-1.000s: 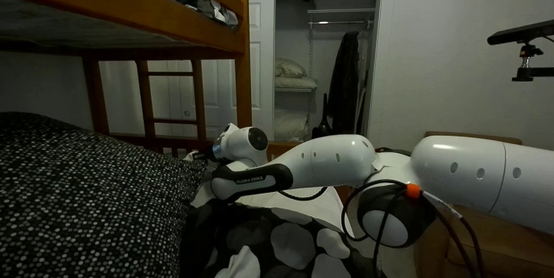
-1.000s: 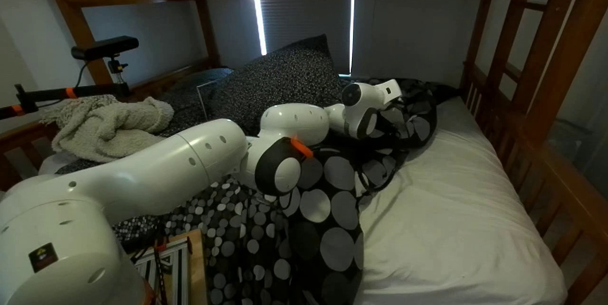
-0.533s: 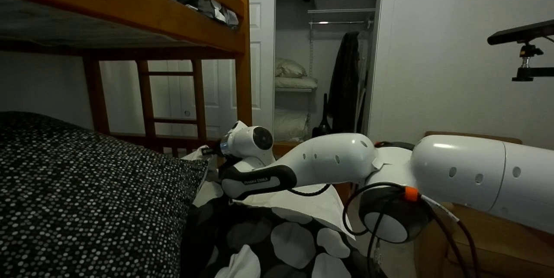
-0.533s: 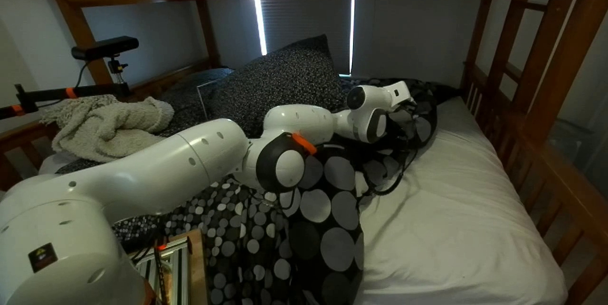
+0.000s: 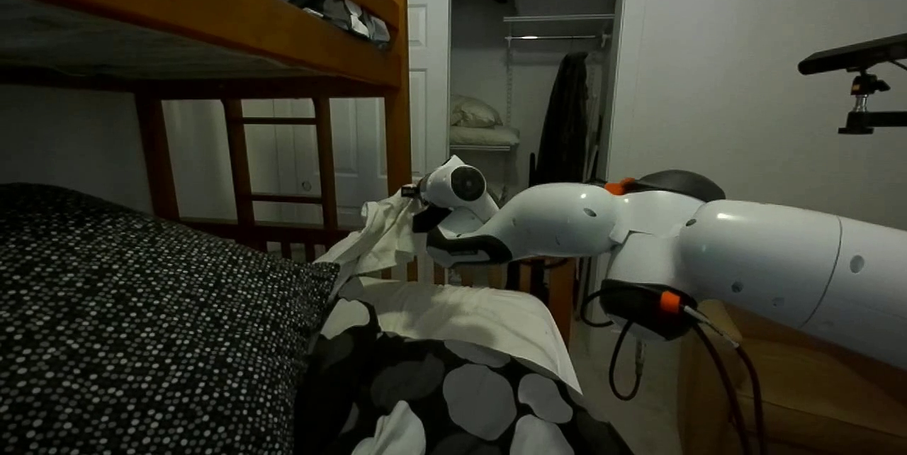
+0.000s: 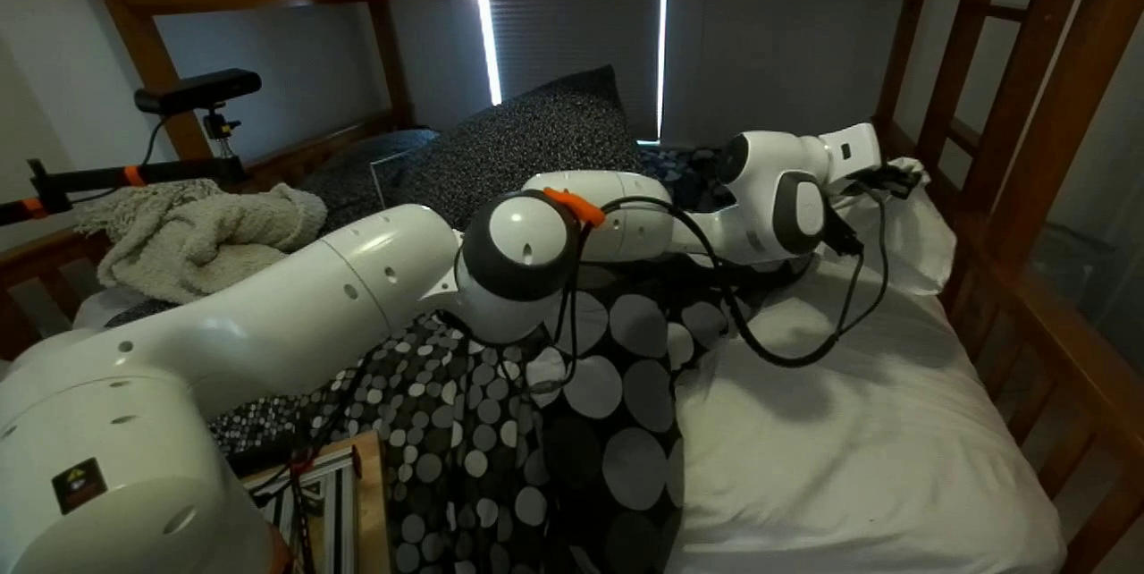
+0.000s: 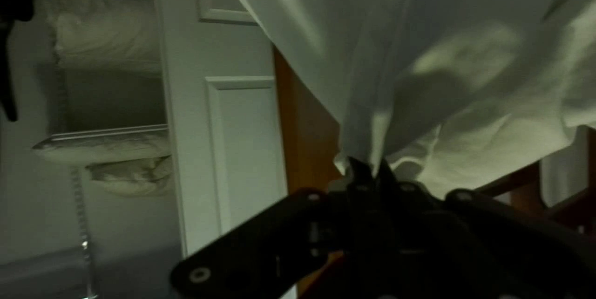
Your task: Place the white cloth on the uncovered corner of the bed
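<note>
Wrist view, dim: my hand (image 7: 370, 166) clamps tight on the white cloth (image 7: 419, 57), perhaps just its edge, so it could slip, missing the bed's (image 6: 876, 453) corner.

A creased white cloth (image 5: 386, 228) held up at the bed (image 5: 234, 19)
Plain and unpatterned, it is gathered to a narrow pinch at one edge and hangs in loose folds near the slatted rail (image 6: 1064, 341); whether its lower part touches the bed is unclear. The bed is a brown wooden bunk with a ladder (image 5: 239, 157), its lower bunk white along that rail.
</note>
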Robot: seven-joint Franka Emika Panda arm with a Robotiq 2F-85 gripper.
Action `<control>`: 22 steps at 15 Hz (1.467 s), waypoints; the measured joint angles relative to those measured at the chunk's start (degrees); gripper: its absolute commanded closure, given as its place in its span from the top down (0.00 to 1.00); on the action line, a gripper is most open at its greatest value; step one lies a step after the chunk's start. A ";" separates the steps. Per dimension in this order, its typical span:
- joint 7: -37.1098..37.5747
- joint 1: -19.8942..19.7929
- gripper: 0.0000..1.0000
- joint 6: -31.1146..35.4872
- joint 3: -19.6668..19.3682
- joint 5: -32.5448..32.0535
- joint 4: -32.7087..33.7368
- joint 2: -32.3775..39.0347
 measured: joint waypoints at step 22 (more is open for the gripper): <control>2.91 20.26 0.29 -21.54 -11.77 -6.84 -37.16 -4.77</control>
